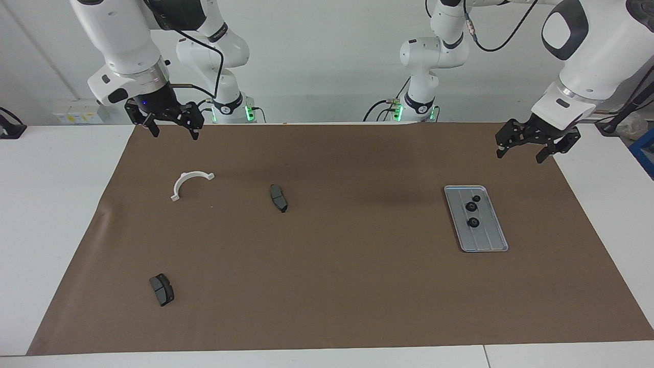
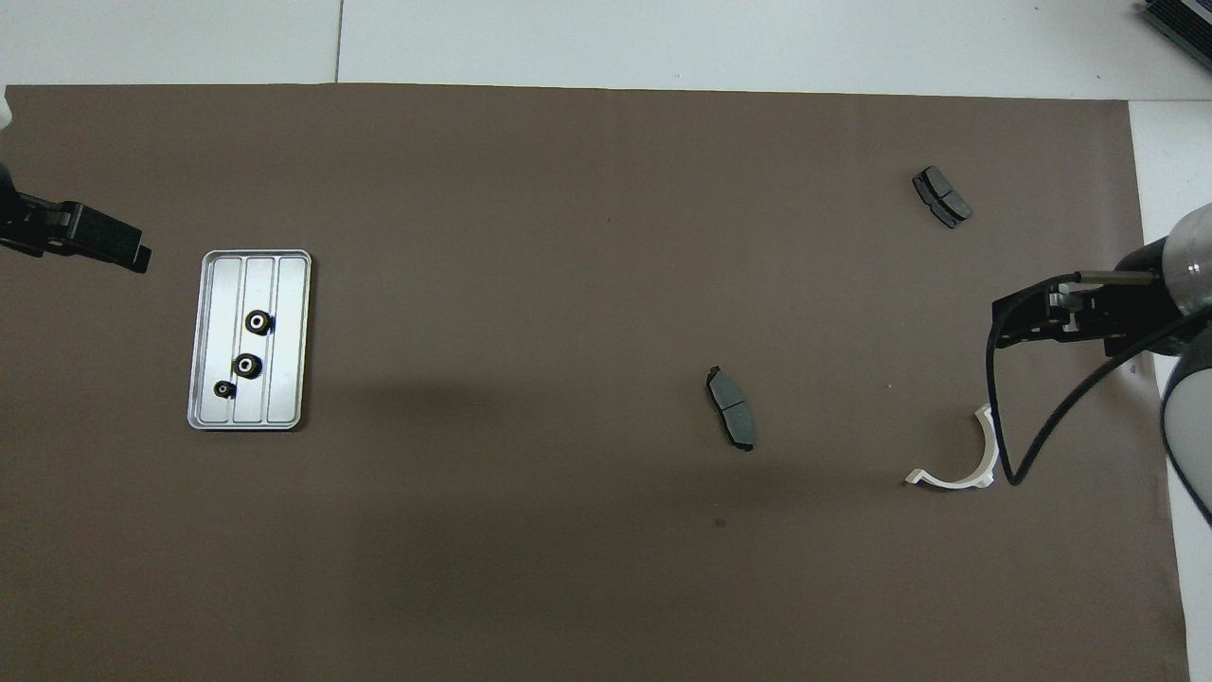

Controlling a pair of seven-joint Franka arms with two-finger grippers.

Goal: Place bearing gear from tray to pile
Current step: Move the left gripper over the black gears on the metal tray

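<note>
The grey-blue ridged tray [image 1: 488,237] [image 2: 284,379] lies on the brown mat toward the left arm's end. Three small black bearing gears [image 1: 471,207] [image 2: 247,365] sit in a slanting line on it. The pile is spread toward the right arm's end: a white half-ring bracket [image 1: 190,183] [image 2: 961,464], one dark brake pad [image 1: 278,198] [image 2: 731,407] nearer the middle, and another brake pad [image 1: 162,289] [image 2: 942,197] farther from the robots. My left gripper [image 1: 520,156] hangs open and empty over the mat's edge beside the tray. My right gripper [image 1: 174,134] hangs open and empty above the mat's edge by the bracket.
The brown mat [image 1: 357,286] covers most of the white table [image 1: 51,204]. A wide bare stretch of mat separates the tray from the pile. A black cable [image 2: 1018,445] loops down from the right arm over the bracket.
</note>
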